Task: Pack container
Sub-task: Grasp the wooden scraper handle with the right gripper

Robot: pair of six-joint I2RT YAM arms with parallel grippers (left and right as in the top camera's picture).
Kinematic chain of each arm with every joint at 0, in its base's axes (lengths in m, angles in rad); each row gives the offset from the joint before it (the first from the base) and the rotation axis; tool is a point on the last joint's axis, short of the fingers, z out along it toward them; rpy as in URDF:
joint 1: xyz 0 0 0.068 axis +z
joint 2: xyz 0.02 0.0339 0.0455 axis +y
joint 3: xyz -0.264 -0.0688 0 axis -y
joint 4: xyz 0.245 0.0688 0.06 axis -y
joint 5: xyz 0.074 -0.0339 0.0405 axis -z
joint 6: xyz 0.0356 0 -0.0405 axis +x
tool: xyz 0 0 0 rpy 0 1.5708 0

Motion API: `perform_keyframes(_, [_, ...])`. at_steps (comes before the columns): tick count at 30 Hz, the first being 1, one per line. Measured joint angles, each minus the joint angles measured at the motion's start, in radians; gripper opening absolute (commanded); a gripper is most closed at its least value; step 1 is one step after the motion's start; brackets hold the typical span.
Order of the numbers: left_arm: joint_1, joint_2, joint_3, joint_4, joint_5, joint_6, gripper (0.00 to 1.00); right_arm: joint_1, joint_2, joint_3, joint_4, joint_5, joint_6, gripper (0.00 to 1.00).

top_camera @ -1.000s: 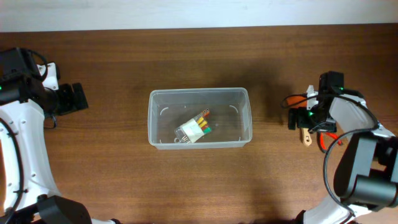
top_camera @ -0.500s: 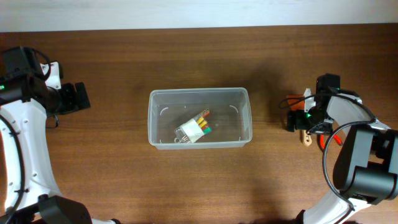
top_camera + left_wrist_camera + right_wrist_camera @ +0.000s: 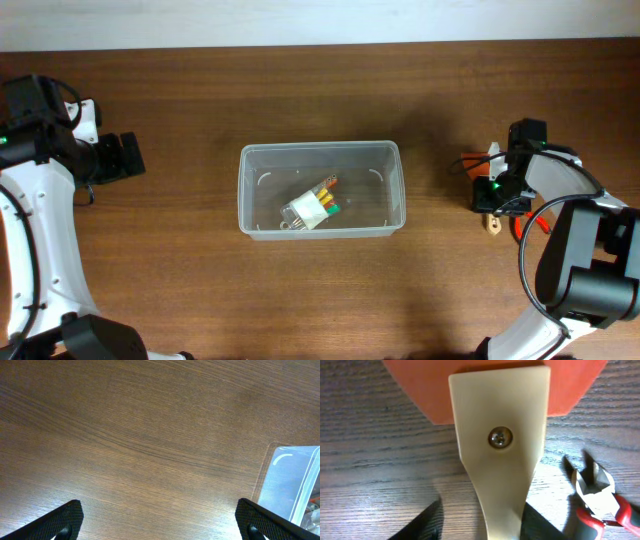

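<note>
The container [image 3: 320,147], a clear rectangular tub, sits mid-table with a small clear pack [image 3: 312,207] of colour-handled tools inside; its corner [image 3: 295,480] shows in the left wrist view. My left gripper [image 3: 128,158] hovers wide open over bare wood at the far left [image 3: 160,522], holding nothing. My right gripper [image 3: 490,195] is down at the table on the far right. In the right wrist view a scraper with a cream handle [image 3: 500,460] and an orange blade [image 3: 420,385] lies between its jaws [image 3: 482,520]. The right finger is against the handle; the left finger [image 3: 422,522] stands a little apart.
Red-handled cutters [image 3: 600,505] lie just right of the scraper, close to my right fingers, seen as a red shape [image 3: 535,225] from overhead. A pale wall strip [image 3: 320,20] runs along the table's far edge.
My right gripper's jaws have narrowed from wide open around the scraper's handle, and the gripper has shifted slightly. The left arm and the container have stayed put.
</note>
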Motion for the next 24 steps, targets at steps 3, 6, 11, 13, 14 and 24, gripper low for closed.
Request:
perform_keyframes(3, [0.000,0.000,0.000,0.000,0.000,0.000,0.99,0.000,0.000,0.000,0.000,0.000,0.000,0.46])
perform_keyframes(6, [0.000,0.000,0.000,0.000,0.000,0.000,0.99,0.000,0.001,0.000,0.000,0.000,-0.001,0.45])
perform_keyframes(11, [0.000,0.000,0.000,0.000,0.000,0.000,0.99,0.000,0.001,0.000,0.000,0.000,0.000,0.36])
perform_keyframes(13, [0.000,0.000,0.000,0.000,0.000,0.000,0.99,0.000,0.001,0.000,0.000,0.000,0.000,0.35])
perform_keyframes(14, [0.000,0.000,0.000,0.000,0.000,0.000,0.99,0.000,0.001,0.000,0.000,0.000,0.000,0.34])
perform_keyframes(24, [0.000,0.000,0.000,-0.003,0.000,0.000,0.99,0.000,0.001,0.000,0.000,0.000,0.000,0.25])
